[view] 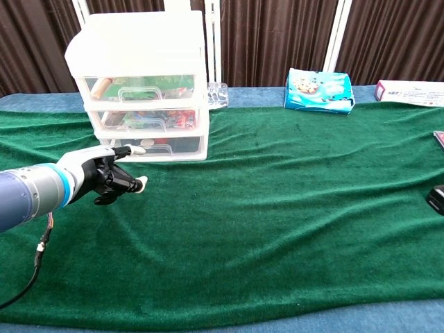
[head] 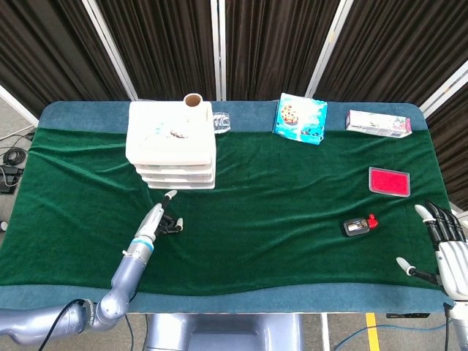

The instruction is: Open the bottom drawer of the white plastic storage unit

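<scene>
Bright, even overhead light fell across the worktop (head: 292, 219) in both views, leaving only faint shadows in the cloth's folds. The white storage unit (view: 142, 48) looked nearly overexposed. Focus was sharp throughout, with slight wide-angle bending at the edges.

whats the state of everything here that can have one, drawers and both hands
bottom drawer of the white plastic storage unit: closed, contents visible through its clear front
middle drawer: closed
top drawer: closed
left hand: close in front of the bottom drawer, one finger pointed at it, the rest curled, holding nothing
right hand: fingers apart, holding nothing, at the table's right edge
</scene>
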Robot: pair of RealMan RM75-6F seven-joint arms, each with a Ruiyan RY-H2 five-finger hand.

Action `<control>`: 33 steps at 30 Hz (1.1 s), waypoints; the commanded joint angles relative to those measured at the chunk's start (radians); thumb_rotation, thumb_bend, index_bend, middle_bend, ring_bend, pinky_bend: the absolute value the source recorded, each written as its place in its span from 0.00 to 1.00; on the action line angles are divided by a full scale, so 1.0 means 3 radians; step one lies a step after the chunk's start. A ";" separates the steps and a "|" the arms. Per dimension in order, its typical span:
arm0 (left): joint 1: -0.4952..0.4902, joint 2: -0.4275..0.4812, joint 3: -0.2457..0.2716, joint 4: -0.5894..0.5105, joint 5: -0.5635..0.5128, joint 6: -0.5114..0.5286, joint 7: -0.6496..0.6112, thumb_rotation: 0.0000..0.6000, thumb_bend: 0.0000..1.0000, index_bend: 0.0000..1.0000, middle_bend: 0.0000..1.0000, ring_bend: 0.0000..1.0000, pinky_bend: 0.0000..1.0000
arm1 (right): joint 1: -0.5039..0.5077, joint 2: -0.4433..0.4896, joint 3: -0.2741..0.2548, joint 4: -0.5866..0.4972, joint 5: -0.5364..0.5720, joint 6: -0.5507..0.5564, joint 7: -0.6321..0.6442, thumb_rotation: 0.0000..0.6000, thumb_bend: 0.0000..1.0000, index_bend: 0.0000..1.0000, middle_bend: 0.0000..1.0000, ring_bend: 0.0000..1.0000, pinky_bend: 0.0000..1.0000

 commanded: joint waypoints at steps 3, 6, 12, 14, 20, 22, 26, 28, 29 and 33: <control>-0.0097 -0.0044 -0.0089 0.0123 -0.0174 -0.0055 0.0008 1.00 0.57 0.00 0.93 0.91 0.90 | -0.0001 -0.0001 0.0005 -0.0002 0.0002 0.0007 -0.0006 1.00 0.04 0.01 0.00 0.00 0.00; -0.0153 -0.0044 -0.0124 0.0175 -0.0298 -0.0145 0.0008 1.00 0.57 0.00 0.93 0.91 0.90 | 0.0003 -0.0009 0.0004 0.0009 0.0012 -0.0008 -0.0017 1.00 0.04 0.01 0.00 0.00 0.00; -0.0223 -0.0070 -0.0122 0.0259 -0.0372 -0.0191 0.0009 1.00 0.57 0.00 0.93 0.91 0.90 | 0.0007 -0.0015 0.0007 0.0024 0.0031 -0.0024 -0.0018 1.00 0.04 0.01 0.00 0.00 0.00; -0.0228 -0.0077 -0.0110 0.0269 -0.0372 -0.0194 0.0002 1.00 0.57 0.00 0.93 0.91 0.90 | 0.0006 -0.0014 0.0006 0.0024 0.0028 -0.0021 -0.0016 1.00 0.04 0.01 0.00 0.00 0.00; -0.0233 -0.0061 -0.0081 0.0275 -0.0358 -0.0209 -0.0019 1.00 0.57 0.00 0.93 0.91 0.90 | 0.0017 -0.0024 0.0000 0.0009 0.0003 -0.0026 -0.0042 1.00 0.04 0.01 0.00 0.00 0.00; -0.0233 -0.0053 -0.0079 0.0275 -0.0358 -0.0209 -0.0025 1.00 0.57 0.00 0.93 0.91 0.90 | 0.0022 -0.0027 -0.0004 0.0007 0.0000 -0.0037 -0.0050 1.00 0.04 0.01 0.00 0.00 0.00; -0.0235 -0.0015 -0.0089 0.0302 -0.0371 -0.0279 -0.0068 1.00 0.57 0.00 0.93 0.91 0.90 | 0.0031 -0.0035 -0.0010 0.0001 -0.0020 -0.0041 -0.0072 1.00 0.04 0.01 0.00 0.00 0.00; -0.0244 0.0002 -0.0089 0.0318 -0.0386 -0.0347 -0.0092 1.00 0.57 0.00 0.93 0.91 0.90 | 0.0032 -0.0038 -0.0006 0.0008 -0.0022 -0.0034 -0.0062 1.00 0.04 0.01 0.00 0.00 0.00; -0.0251 0.0008 -0.0091 0.0326 -0.0397 -0.0382 -0.0104 1.00 0.57 0.00 0.93 0.91 0.90 | 0.0032 -0.0039 -0.0004 0.0013 -0.0018 -0.0033 -0.0058 1.00 0.04 0.01 0.00 0.00 0.00; -0.0283 0.0006 -0.0087 0.0369 -0.0413 -0.0448 -0.0135 1.00 0.57 0.00 0.93 0.91 0.90 | 0.0033 -0.0038 -0.0004 0.0023 -0.0011 -0.0036 -0.0047 1.00 0.04 0.01 0.00 0.00 0.00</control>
